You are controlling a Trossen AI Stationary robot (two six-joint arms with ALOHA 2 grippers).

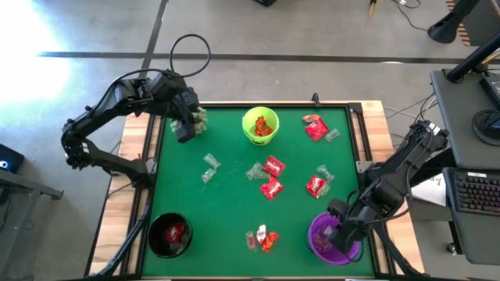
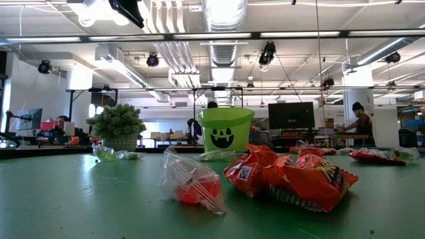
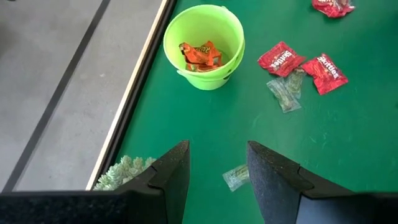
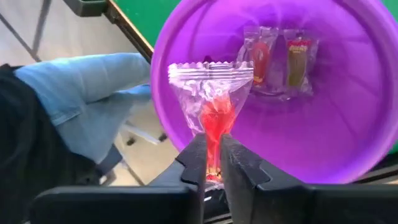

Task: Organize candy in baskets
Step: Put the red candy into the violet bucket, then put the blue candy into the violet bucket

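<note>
My right gripper [image 4: 212,158] hangs over the purple basket [image 1: 314,234] at the table's near right, shut on a clear-wrapped candy with a red sweet inside [image 4: 211,93]. Two wrapped candies [image 4: 280,59] lie on that basket's bottom. My left gripper [image 3: 217,168] stands open above the table's far left, next to the spiky plant [image 3: 124,171], with nothing between its fingers. The lime green basket [image 3: 180,31] holds orange candy. The black basket [image 1: 152,234] at the near left holds red candy. More candy [image 1: 271,178] lies loose on the green mat. My right gripper pinches one end of the clear wrapper [image 4: 212,144] between its two fingers, coming slanting down from above. The rest of the wrapper sticks out past the fingertips, its crimped far edge [image 4: 210,67] spread wide. It is lifted clear, over the purple basket's opening.
Red, orange and pale candies [image 2: 299,176] are scattered over the middle and far right of the mat. One pale candy [image 3: 236,177] lies just ahead of my left gripper. A person's blue-clad limb [image 4: 93,87] shows beyond the table's edge by the purple basket.
</note>
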